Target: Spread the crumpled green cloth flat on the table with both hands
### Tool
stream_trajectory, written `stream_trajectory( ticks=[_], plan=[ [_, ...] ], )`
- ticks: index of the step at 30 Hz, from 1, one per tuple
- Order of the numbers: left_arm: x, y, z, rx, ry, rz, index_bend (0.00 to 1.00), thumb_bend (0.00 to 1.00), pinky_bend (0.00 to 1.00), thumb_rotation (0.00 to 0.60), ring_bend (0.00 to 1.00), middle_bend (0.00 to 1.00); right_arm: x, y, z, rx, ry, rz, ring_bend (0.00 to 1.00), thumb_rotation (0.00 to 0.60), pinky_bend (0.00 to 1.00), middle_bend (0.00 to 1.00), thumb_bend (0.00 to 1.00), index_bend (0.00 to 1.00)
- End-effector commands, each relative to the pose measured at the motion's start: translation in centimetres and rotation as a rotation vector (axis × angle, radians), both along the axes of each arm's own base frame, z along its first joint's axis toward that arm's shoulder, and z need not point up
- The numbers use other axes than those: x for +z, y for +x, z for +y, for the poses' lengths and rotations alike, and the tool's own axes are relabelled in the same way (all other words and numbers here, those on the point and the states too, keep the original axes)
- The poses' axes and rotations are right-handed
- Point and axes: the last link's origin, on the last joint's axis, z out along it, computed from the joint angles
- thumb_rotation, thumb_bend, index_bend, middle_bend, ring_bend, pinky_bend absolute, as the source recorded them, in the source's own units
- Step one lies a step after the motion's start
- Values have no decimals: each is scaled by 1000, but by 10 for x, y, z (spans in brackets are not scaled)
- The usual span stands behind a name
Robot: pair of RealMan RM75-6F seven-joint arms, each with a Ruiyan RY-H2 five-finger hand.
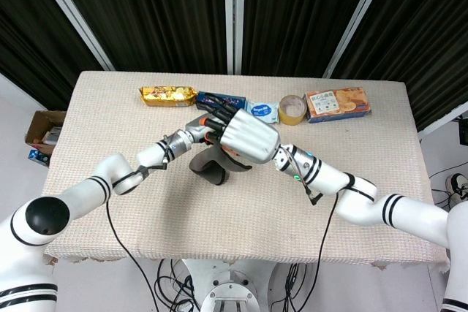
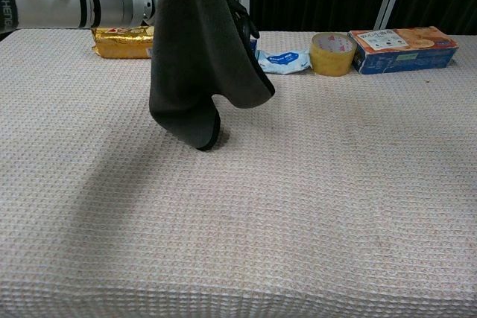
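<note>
The left hand (image 1: 199, 128) is seen reaching in against the hanging cloth (image 2: 201, 65); whether its fingers are pinching the fabric cannot be told. The cloth, dark in these views, is held up over the middle of the tabletop (image 2: 335, 206) by the right hand (image 1: 247, 137), whose fingers are closed over its top, while the lowest fold just meets the surface. It is judged light, limp and easily slipped, so it is best taken at two separate upper edges or corners. No packet writing can be read.
</note>
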Motion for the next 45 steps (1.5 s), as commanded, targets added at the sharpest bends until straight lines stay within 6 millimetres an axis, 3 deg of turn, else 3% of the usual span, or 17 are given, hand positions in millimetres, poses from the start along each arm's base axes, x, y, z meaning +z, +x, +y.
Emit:
stream_trajectory(
  ticks=[1, 6, 14, 24, 36, 45],
  plan=[
    [-1, 1, 0, -8, -2, 10, 476, 860, 201, 600, 183, 189, 0, 0, 0, 0, 1, -2, 0, 600, 0, 288, 531, 749],
    [-4, -1, 2, -29, 13, 62, 565, 849, 198, 600, 182, 189, 1, 0, 0, -3, 1, -12, 0, 600, 0, 289, 532, 748],
    [4, -12, 6, -14, 55, 97, 599, 814, 199, 600, 182, 189, 3, -3, -1, -10, 2, -18, 0, 600, 0, 291, 531, 748],
    [23, -32, 3, 64, 81, 44, 727, 668, 199, 600, 183, 258, 12, -7, -3, -22, -13, -53, 0, 600, 0, 294, 532, 750],
    [72, -61, -5, 147, 246, -70, 748, 655, 200, 600, 184, 282, 33, -29, -9, -47, -51, -78, 0, 600, 0, 300, 533, 757],
    [101, -65, -8, 189, 439, -128, 746, 642, 200, 600, 190, 294, 50, -34, -23, -44, -135, -47, 0, 600, 0, 304, 532, 760]
  ],
)
